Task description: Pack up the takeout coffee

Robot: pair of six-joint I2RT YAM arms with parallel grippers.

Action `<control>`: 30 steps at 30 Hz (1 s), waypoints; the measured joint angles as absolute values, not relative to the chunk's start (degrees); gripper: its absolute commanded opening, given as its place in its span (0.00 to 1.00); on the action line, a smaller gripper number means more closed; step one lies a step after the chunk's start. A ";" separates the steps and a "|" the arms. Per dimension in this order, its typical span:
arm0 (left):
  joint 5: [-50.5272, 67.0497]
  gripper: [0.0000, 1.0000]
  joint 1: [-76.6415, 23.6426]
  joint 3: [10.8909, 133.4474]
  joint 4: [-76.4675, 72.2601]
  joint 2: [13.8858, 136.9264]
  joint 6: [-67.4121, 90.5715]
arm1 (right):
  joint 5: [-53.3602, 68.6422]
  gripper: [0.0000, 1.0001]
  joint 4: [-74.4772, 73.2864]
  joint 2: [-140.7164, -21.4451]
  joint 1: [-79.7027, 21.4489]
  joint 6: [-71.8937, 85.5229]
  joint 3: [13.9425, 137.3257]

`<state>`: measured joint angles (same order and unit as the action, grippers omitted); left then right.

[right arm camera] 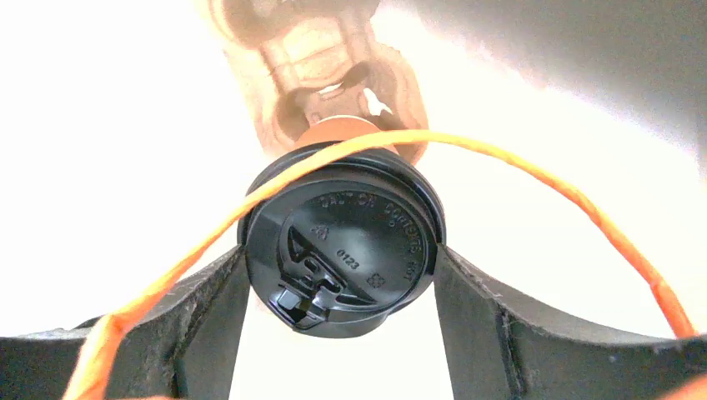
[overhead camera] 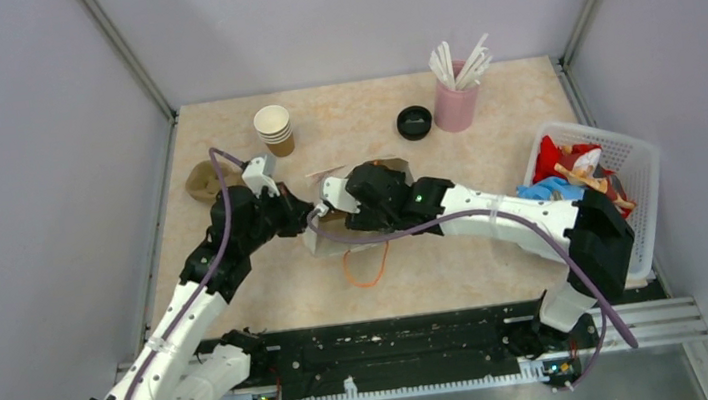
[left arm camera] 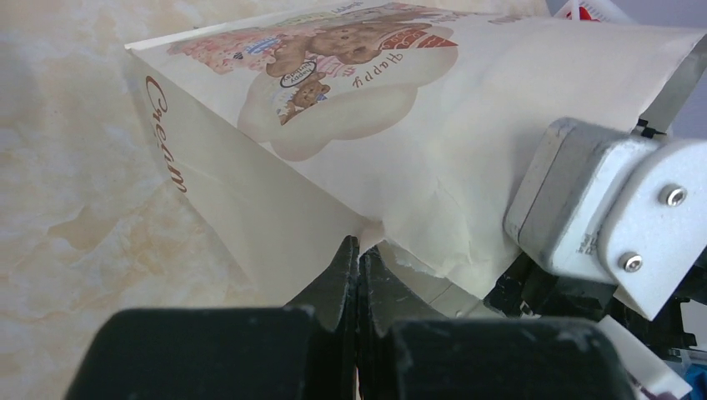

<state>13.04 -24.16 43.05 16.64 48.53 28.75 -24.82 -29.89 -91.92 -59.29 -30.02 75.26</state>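
Inside paper bag (left arm camera: 433,142) mouth | step, judged: bagging takeout coffee (right arm camera: 363,218) | right tool (right arm camera: 342,283) part-open, gripping its lid (right arm camera: 329,250) | left tool (left arm camera: 358,254) closed, pinching bag edge | next: seat upright, release, clear orange handle (right arm camera: 534,167).

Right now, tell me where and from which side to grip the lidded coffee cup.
Grip the takeout coffee across its round black lid, coming from the lid end: the rim gives two opposite sides, and the right pincer straddles it there.
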 measured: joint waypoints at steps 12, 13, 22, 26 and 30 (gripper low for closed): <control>9.54 0.00 -24.16 45.67 19.33 49.78 27.42 | -17.58 0.71 -26.37 -90.37 -59.09 -38.87 73.03; 9.04 0.00 -24.16 46.02 19.66 49.89 27.31 | -16.99 0.71 -26.30 -90.37 -59.09 -39.03 73.03; 6.24 0.00 -24.16 47.81 21.63 50.52 27.00 | -14.44 0.72 -26.65 -87.66 -59.07 -41.19 71.24; 5.91 0.00 -24.16 47.92 21.98 50.57 27.03 | -14.31 0.72 -26.98 -87.61 -58.89 -43.24 71.26; 6.11 0.00 -24.16 48.31 22.26 51.09 27.07 | -14.20 0.72 -27.27 -87.94 -57.95 -45.74 71.37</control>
<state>6.11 -24.16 48.31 22.26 51.09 27.07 -14.20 -27.27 -87.94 -57.95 -45.74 71.37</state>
